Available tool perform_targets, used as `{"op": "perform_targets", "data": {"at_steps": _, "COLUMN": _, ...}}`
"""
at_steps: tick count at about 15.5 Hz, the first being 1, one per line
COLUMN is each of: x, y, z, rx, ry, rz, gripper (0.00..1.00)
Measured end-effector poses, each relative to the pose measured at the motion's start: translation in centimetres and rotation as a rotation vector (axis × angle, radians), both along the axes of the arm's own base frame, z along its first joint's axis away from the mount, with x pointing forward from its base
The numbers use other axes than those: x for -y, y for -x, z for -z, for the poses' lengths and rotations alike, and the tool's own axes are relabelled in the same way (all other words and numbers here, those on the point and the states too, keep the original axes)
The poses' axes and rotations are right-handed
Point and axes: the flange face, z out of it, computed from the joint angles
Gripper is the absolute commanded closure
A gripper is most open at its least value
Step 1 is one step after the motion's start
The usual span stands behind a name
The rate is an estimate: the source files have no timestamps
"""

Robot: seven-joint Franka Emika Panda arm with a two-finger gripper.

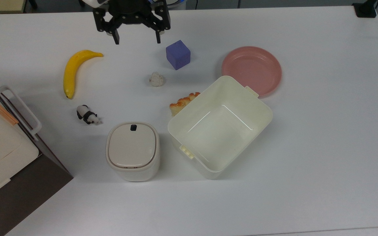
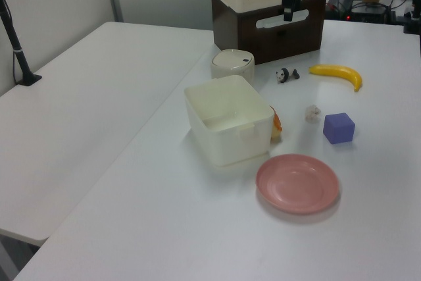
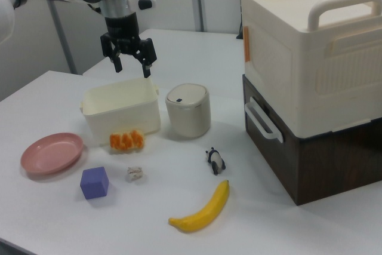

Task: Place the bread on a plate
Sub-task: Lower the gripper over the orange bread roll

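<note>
Near the top view's upper edge, above the white table (image 1: 323, 137): gripper (image 1: 137, 42) with fingers spread wide, nothing between them, well clear of the surface. Down and to the top view's right of the gripper, well apart: bread (image 1: 183, 102) on the table, pressed against the outer wall of the cream tub (image 1: 220, 126), far side hidden by the tub rim; farther to the top view's right: pink plate (image 1: 251, 69), bare, tucked against the tub's far corner. Just beside the gripper toward the top view's right: purple cube (image 1: 178, 54); below it, a whitish lump (image 1: 157, 79); to the gripper's other side, a banana (image 1: 74, 69).
</note>
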Motion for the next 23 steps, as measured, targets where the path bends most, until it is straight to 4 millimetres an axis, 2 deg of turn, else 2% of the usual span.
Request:
{"op": "perform_targets", "data": {"at_steps": 1, "x": -0.5, "y": 0.1, "z": 0.5, "rx": -0.013, "ry": 0.0, "rz": -0.012, "gripper": 0.07}}
{"op": "perform_targets", "data": {"at_steps": 4, "x": -2.8, "y": 0.3, "z": 4.0, "rx": -0.085, "ry": 0.0, "rz": -0.054, "gripper": 0.07}}
{"op": "perform_targets", "data": {"at_steps": 6, "x": -4.1, "y": -0.5, "z": 6.5, "rx": -0.096, "ry": 0.004, "rz": -0.076, "gripper": 0.08}}
{"op": "perform_targets", "data": {"at_steps": 8, "x": -4.3, "y": -1.8, "z": 9.6, "rx": -0.094, "ry": 0.034, "rz": -0.085, "gripper": 0.08}}
{"op": "perform_targets", "data": {"at_steps": 10, "x": -4.8, "y": -3.7, "z": 14.5, "rx": -0.104, "ry": 0.098, "rz": -0.081, "gripper": 0.08}}
{"op": "perform_targets", "data": {"at_steps": 12, "x": -5.3, "y": -4.6, "z": 17.3, "rx": -0.112, "ry": 0.123, "rz": -0.08, "gripper": 0.08}}
{"op": "perform_targets", "data": {"at_steps": 19, "x": -6.5, "y": -4.3, "z": 19.0, "rx": -0.12, "ry": 0.127, "rz": -0.052, "gripper": 0.07}}
{"op": "perform_targets", "data": {"at_steps": 23, "x": -7.2, "y": -4.3, "z": 21.1, "rx": -0.067, "ry": 0.115, "rz": -0.032, "gripper": 0.06}}
